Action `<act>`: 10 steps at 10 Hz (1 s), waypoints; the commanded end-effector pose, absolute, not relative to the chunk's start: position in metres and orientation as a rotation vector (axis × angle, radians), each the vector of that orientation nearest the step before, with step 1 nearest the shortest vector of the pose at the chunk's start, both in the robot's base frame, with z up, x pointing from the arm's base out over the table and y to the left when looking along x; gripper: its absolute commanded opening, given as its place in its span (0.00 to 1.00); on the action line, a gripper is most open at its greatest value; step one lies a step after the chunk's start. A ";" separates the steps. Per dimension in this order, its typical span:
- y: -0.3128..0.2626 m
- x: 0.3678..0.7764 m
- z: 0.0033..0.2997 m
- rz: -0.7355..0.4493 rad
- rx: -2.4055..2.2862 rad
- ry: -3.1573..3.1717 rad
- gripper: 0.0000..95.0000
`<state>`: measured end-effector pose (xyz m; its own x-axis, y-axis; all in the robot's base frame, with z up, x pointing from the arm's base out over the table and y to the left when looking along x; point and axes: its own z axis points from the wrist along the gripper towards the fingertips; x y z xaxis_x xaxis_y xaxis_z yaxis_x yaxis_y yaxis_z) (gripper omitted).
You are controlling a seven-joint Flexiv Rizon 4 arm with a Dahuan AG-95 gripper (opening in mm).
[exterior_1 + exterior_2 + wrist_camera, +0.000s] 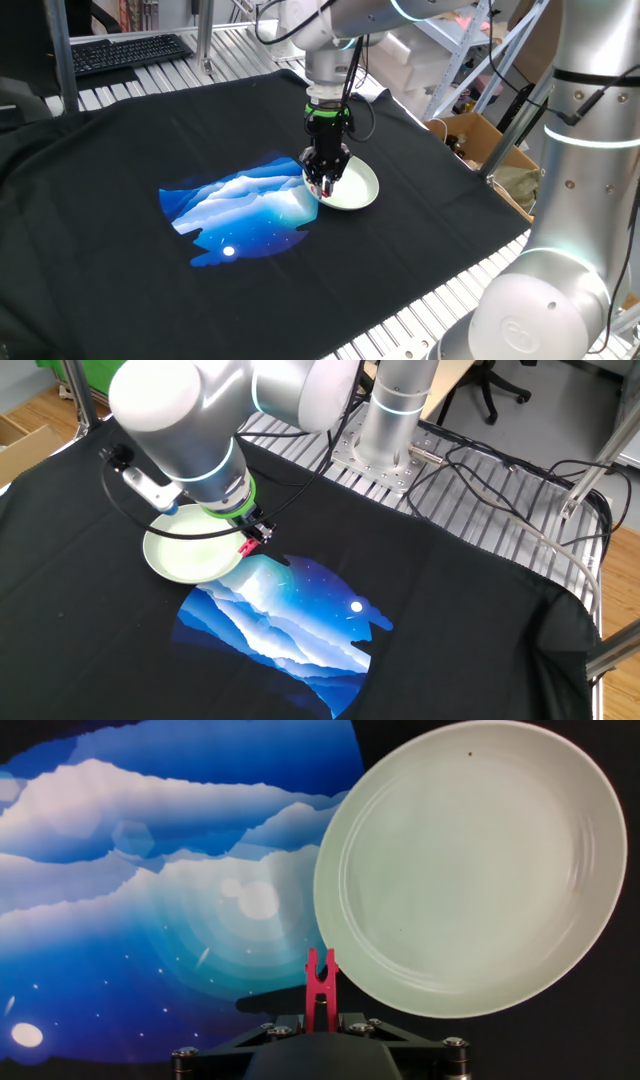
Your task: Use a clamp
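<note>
The table (420, 260) is covered by a black cloth (120, 200) that runs under and all around the end effector. Printed on the cloth is a large blue and white picture of mountains under a night sky (245, 210); in the hand view it fills the ground to the left of the end effector and reaches under it. The arm (190, 435) comes down steeply from above, ending in a wrist with a green ring.

A pale green round plate (470, 870) lies flat on the cloth, its rim overlapping the edge of the print. In the hand view it sits ahead and to the right of the end effector, with its near rim just beside the tip of the clamp.

The end effector (320, 1005) hangs low over the spot where plate and print meet. It is closed down on the clamp (320, 982), the small bright red clip, which stands between the fingers and points forward with its forked tip free. Whether that tip touches the plate rim cannot be told.
</note>
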<state>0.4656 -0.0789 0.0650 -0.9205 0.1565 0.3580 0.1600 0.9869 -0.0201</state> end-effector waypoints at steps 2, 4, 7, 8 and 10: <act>-0.078 0.465 0.066 -0.020 -0.214 -2.766 0.00; -0.078 0.465 0.066 -0.025 -0.198 -2.762 0.00; -0.078 0.465 0.066 -0.008 -0.197 -2.719 0.00; -0.078 0.465 0.066 -0.008 -0.194 -2.714 0.00; -0.078 0.465 0.066 -0.009 -0.189 -2.660 0.00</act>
<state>0.4638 -0.0787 0.0658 -0.8867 0.1306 0.4436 0.1333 0.9908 -0.0252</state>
